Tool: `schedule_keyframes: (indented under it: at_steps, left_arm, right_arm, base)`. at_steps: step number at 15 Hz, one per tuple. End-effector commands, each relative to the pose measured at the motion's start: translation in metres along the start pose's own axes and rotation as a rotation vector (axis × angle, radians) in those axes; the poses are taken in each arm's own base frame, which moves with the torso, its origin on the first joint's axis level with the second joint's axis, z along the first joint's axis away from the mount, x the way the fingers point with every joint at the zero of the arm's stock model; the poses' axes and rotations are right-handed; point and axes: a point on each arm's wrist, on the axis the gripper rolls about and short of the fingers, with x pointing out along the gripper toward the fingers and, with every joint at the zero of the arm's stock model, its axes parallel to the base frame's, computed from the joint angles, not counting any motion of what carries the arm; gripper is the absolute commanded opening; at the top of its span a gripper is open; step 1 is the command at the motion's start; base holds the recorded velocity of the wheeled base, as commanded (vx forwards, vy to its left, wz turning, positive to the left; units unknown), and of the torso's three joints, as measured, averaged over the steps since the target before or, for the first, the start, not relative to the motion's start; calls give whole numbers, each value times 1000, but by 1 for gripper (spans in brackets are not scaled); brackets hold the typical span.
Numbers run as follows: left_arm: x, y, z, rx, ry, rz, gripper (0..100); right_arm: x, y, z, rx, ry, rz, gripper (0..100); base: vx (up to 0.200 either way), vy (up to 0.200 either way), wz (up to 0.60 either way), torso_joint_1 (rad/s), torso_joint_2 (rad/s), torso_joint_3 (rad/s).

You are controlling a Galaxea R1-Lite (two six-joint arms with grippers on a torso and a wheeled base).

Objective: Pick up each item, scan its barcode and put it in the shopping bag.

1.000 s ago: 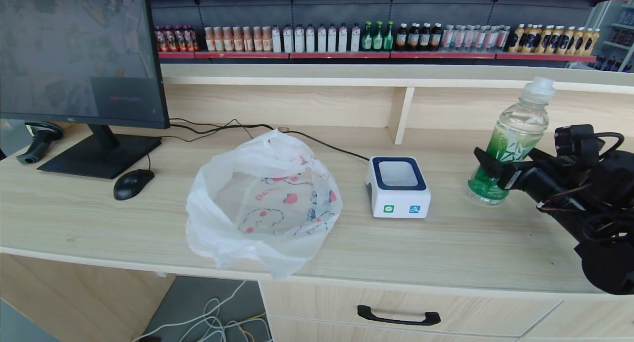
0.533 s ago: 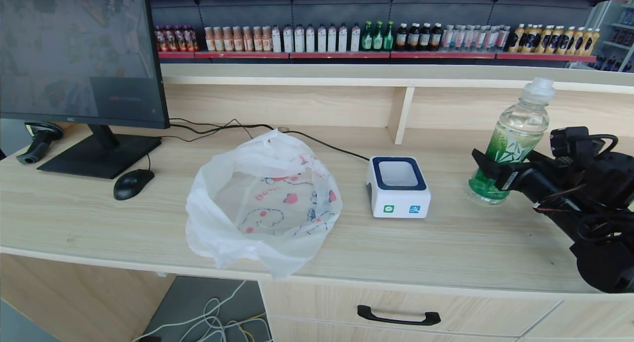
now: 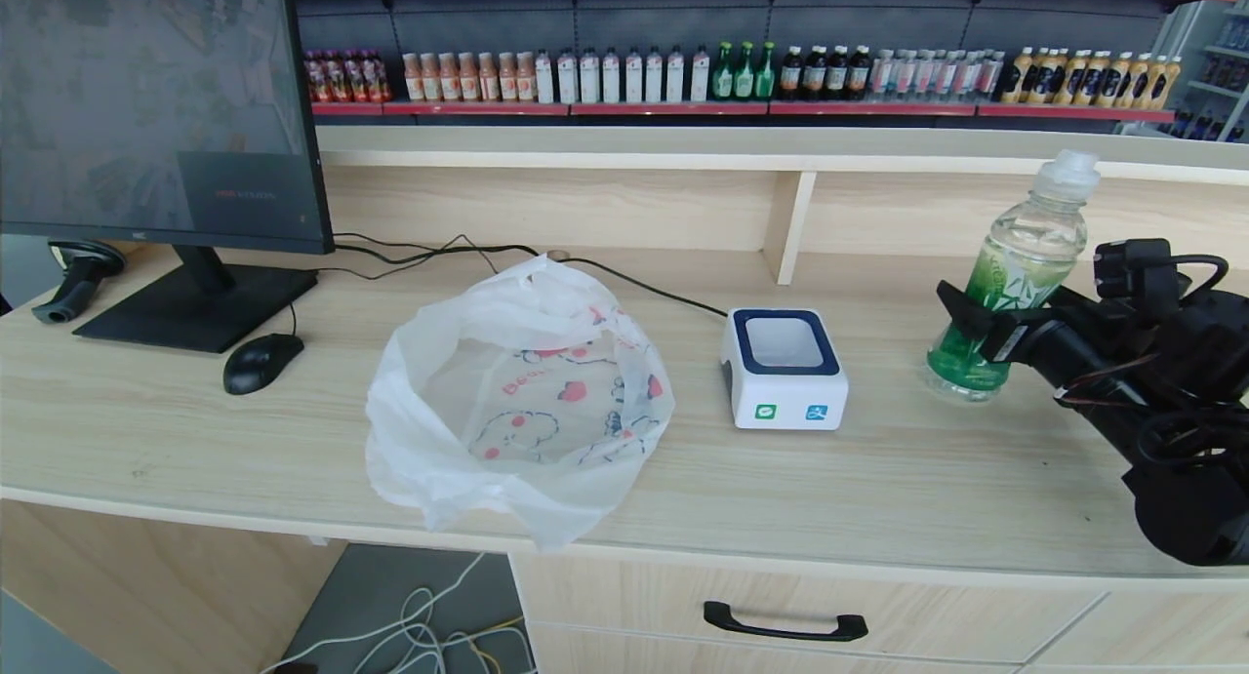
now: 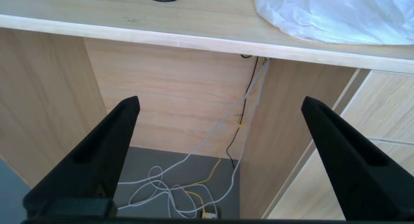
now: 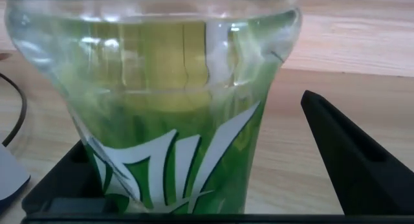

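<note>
- My right gripper is around the bottle (image 3: 1015, 264), fingers open at its green waist, I think; one side is poorly seen.
- The bottle is clear plastic with a white cap and leans slightly, at the right of the pale wooden counter (image 3: 878, 479).
- Between it and the thin, wrinkled shopping bag (image 3: 517, 391) stands the scanner (image 3: 784, 367), a white box with a dark-rimmed window.
- A black cable (image 3: 644, 284) passes behind the bag.
- A mouse (image 3: 261, 360) and monitor (image 3: 156, 108) are far left.
- My left gripper (image 4: 220, 153) hangs spread wide, in front of the counter edge.
</note>
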Motion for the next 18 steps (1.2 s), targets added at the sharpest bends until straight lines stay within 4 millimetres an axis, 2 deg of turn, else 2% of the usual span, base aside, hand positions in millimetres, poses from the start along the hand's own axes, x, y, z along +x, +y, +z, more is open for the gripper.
schedule_keyframes:
  at_steps: [1, 2, 3, 14, 18]
  left_arm:
    - [0, 0, 0, -1, -1, 0, 100]
    - [0, 0, 0, -1, -1, 0, 100]
    - [0, 0, 0, -1, -1, 0, 100]
    - [0, 0, 0, -1, -1, 0, 100]
    - [0, 0, 0, 1, -1, 0, 100]
  right_arm:
    - [-2, 0, -3, 4, 12, 0, 100]
    - [-3, 0, -4, 3, 22, 0, 100]
    - [-4, 0, -4, 6, 20, 0, 0]
    - [-5, -4, 2, 7, 1, -12, 0]
    - [-18, -1, 22, -11, -40, 15, 0]
  base:
    - [0, 0, 0, 0, 0, 0]
    - [0, 0, 0, 0, 0, 0]
    - [0, 0, 0, 0, 0, 0]
    - [0, 0, 0, 0, 0, 0]
    - [0, 0, 0, 0, 0, 0]
